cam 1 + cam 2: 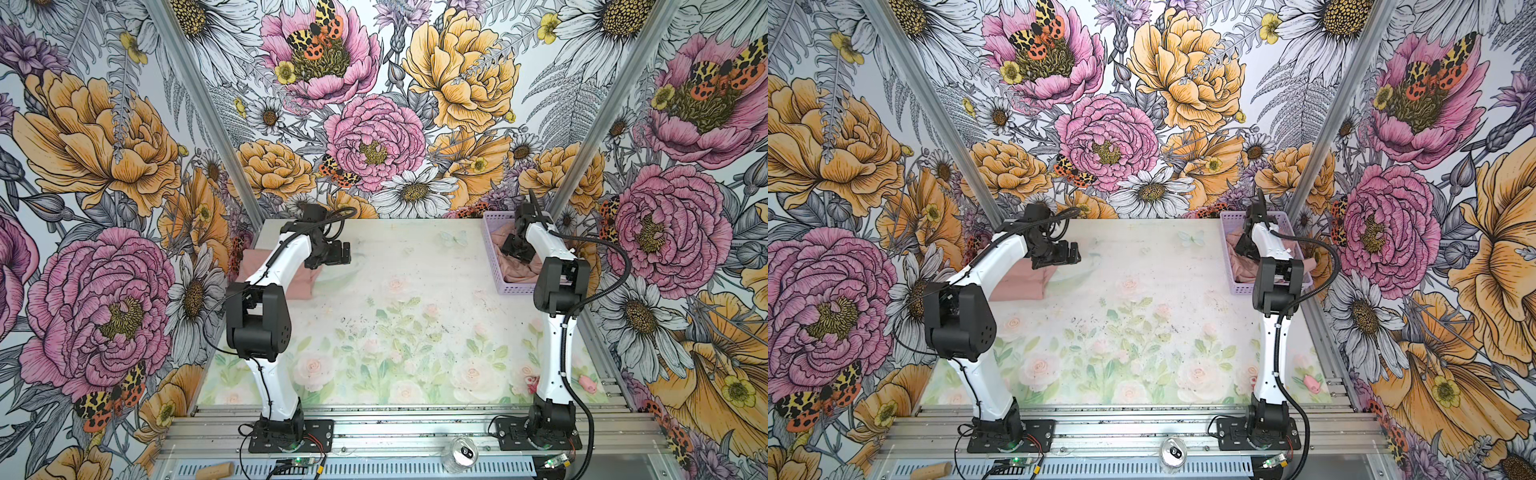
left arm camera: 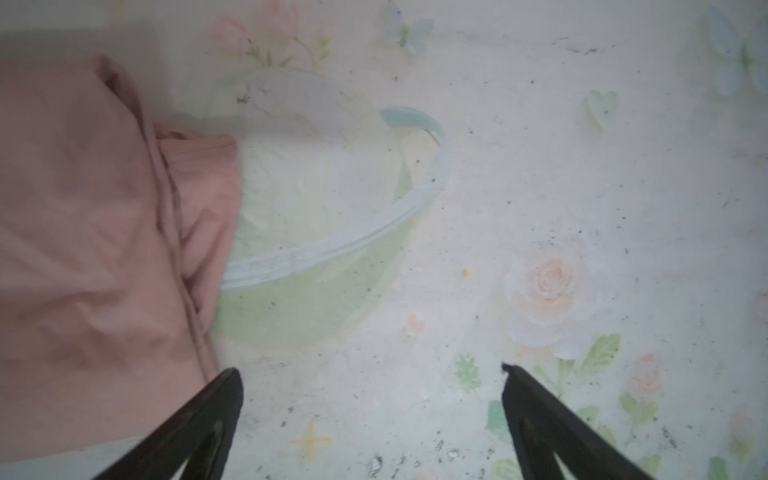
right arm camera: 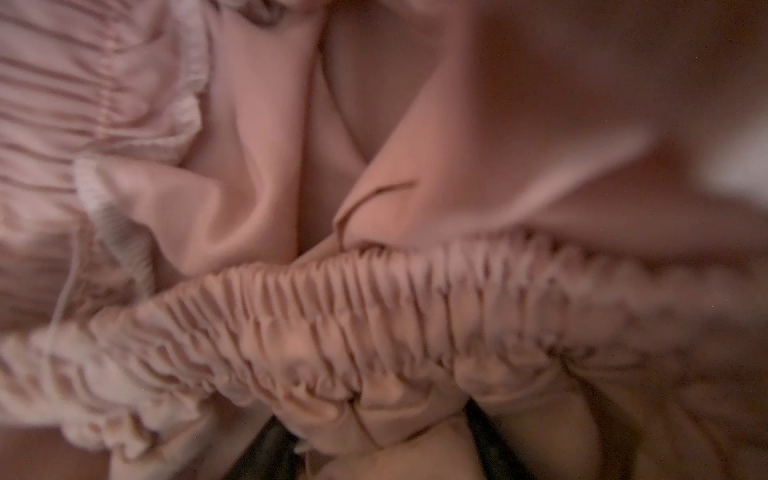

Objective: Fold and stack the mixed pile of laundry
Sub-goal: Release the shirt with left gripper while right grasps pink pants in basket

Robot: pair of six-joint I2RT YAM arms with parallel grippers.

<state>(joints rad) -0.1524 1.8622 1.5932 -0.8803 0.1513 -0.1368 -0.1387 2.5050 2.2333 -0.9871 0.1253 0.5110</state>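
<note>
Dusty-pink shorts (image 3: 374, 311) with a gathered elastic waistband lie crumpled in the lavender basket (image 1: 497, 253) at the back right, seen in both top views (image 1: 1246, 272). My right gripper (image 3: 382, 432) reaches down into the basket (image 1: 517, 255), and its dark fingers (image 3: 274, 440) stand open in bunched cloth just below the waistband. A folded dusty-pink garment (image 1: 297, 284) lies at the back left (image 2: 91, 228). My left gripper (image 2: 370, 369) hovers open beside it over bare table (image 1: 347, 253), holding nothing. No printed T-shirt design shows.
The basket stands against the right wall post. A shiny can (image 1: 461, 453) and a wooden cylinder (image 1: 216, 471) rest on the front rail. A small pink toy (image 1: 588, 384) lies at the table's front right corner. Floral-printed table (image 1: 395, 316) spreads between the arms.
</note>
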